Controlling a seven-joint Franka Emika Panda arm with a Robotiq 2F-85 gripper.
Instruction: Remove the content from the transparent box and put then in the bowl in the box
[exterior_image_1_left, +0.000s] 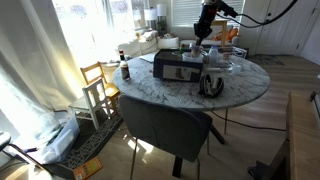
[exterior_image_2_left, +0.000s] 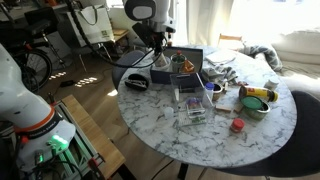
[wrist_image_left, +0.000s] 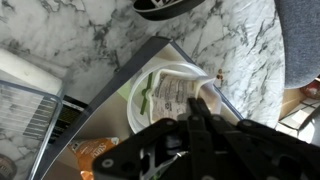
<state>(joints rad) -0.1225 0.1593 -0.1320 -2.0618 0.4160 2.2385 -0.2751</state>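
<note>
**Risk: drop misses the bowl, or fingers clip its rim**

Black Robotiq gripper (wrist_image_left: 203, 108) hangs low over the large dark grey-blue rectangular box (wrist_image_left: 112, 80). Its fingertips sit at approx. 3 o'clock of the white round bowl (wrist_image_left: 165, 95) inside that box; sth green lies in the bowl already. Jaws look drawn close, but can't tell whether they pinch an item or are just closed, b/c the tips are dark & blurred. In an exterior view the small clear plastic transparent box (exterior_image_2_left: 190, 105) stands on the round white-grey marble table (exterior_image_2_left: 255, 140), near the dark box at approx. 5 o'clock, apart from the gripper.

My read:
- If sth is held, a release from here is off-centre and could land on the rim or the box floor, not in the bowl.
- Going lower w/o re-centring could nudge or tip the bowl, which looks light.
- On a return trip the box wall is a snag pt, and a bump there may shove the clear box.
</note>
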